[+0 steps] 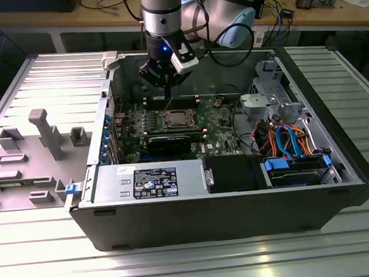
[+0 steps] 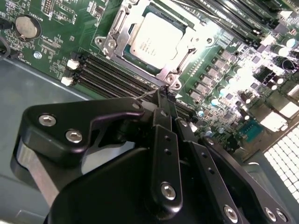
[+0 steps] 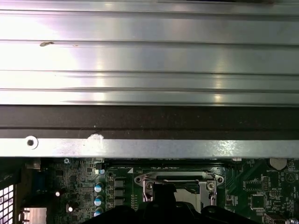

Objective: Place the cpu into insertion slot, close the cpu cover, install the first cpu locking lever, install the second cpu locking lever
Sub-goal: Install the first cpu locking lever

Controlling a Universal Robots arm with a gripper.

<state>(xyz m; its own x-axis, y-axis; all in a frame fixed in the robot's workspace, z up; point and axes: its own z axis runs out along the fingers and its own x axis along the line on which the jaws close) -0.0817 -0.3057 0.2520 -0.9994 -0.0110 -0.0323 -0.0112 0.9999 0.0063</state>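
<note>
Chip seated, cover down; you are working at a locking lever.
In the second wrist view the cover (image 2: pixel 117 31) lies flat around the chip (image 2: pixel 156 39) in its socket (image 2: pixel 174 80), mid-board; your gripper (image 2: pixel 166 96), fingers pressed together, sits at the thin lever (image 2: pixel 147 95); press steadily so it doesn't slip.

cpu cover (image 3: pixel 177 178) is seen on green board (image 3: pixel 254 198) — case rim (image 3: pixel 187 148) and ribbed table (image 3: pixel 149 56) are noted beyond.
</note>
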